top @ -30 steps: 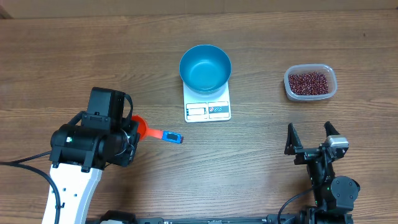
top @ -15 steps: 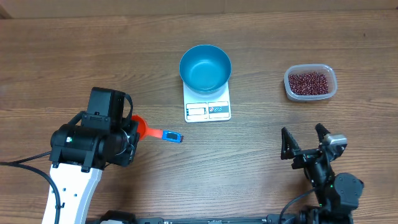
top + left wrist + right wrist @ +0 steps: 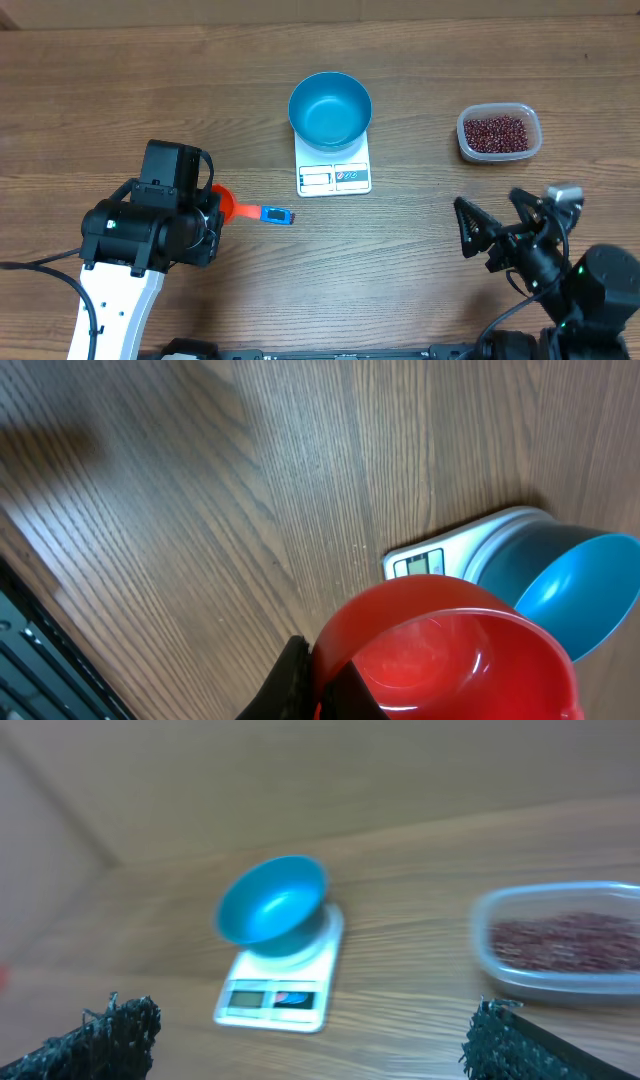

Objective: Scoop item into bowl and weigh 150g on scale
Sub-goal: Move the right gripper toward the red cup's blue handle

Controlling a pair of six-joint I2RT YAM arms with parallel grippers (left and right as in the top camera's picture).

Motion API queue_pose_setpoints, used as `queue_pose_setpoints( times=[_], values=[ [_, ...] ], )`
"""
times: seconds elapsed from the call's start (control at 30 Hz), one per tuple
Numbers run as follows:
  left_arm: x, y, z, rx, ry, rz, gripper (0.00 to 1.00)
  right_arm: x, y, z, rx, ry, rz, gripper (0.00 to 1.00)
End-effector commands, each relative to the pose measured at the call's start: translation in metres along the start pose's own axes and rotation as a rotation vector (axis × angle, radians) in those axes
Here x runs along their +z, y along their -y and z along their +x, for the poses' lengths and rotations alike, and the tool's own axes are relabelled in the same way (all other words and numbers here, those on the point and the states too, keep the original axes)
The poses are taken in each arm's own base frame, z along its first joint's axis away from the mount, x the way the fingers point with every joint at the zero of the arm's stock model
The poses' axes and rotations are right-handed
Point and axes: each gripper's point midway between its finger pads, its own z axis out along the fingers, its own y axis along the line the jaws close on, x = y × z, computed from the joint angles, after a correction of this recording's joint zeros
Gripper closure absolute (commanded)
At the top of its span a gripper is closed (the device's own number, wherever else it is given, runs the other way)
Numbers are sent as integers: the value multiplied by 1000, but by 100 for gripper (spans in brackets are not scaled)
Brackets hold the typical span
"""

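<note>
The blue bowl (image 3: 330, 110) stands on the white scale (image 3: 334, 176) at the table's middle back, and shows no beans inside. The item, dark red beans (image 3: 497, 131), lies in a clear tub (image 3: 499, 152) at the back right. My left gripper (image 3: 214, 208) is shut on the rim of an orange-red scoop (image 3: 228, 205), whose blue handle points right. In the left wrist view the fingers (image 3: 292, 678) pinch the scoop's wall (image 3: 450, 650), with scale (image 3: 425, 560) and bowl (image 3: 585, 585) beyond. My right gripper (image 3: 488, 200) stands open and holds nothing, in front of the tub; it faces bowl (image 3: 272, 905), scale (image 3: 280, 988) and beans (image 3: 565, 942).
The left arm's black and white body (image 3: 140, 240) covers the front left of the wooden table (image 3: 420, 60). The right arm's body (image 3: 590, 290) rises at the front right corner.
The right arm has lifted and swung, its open gripper now higher and turned toward the scale and tub. The left arm and scoop have not moved.
</note>
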Motion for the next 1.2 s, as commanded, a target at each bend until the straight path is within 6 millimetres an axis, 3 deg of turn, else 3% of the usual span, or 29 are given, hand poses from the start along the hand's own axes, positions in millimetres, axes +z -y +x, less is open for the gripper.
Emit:
queue_pose_setpoints(
  times=[0.0, 0.3, 0.5, 0.6, 0.8, 1.0, 1.17],
  values=[
    [-2, 3, 3, -74, -11, 7, 96, -3, -44, -4, -6, -37, -259, 0],
    [15, 4, 17, -113, -86, -72, 96, -32, -108, 0, -24, -94, -693, 0],
    [29, 15, 35, -119, -194, -103, 96, -27, -106, -11, 230, -159, -673, 0],
    [33, 24, 39, -113, -217, -82, 96, -14, -94, -16, 452, -203, -592, 0],
    [33, 30, 38, -106, -218, -57, 96, 9, -76, -5, 802, -346, -498, 0],
    [33, 38, 47, -76, -235, -24, 96, 34, -61, 15, 931, -466, -437, 0],
    [31, 53, 66, -19, -266, 42, 96, 56, -66, 32, 932, -570, -452, 0]
  ],
)
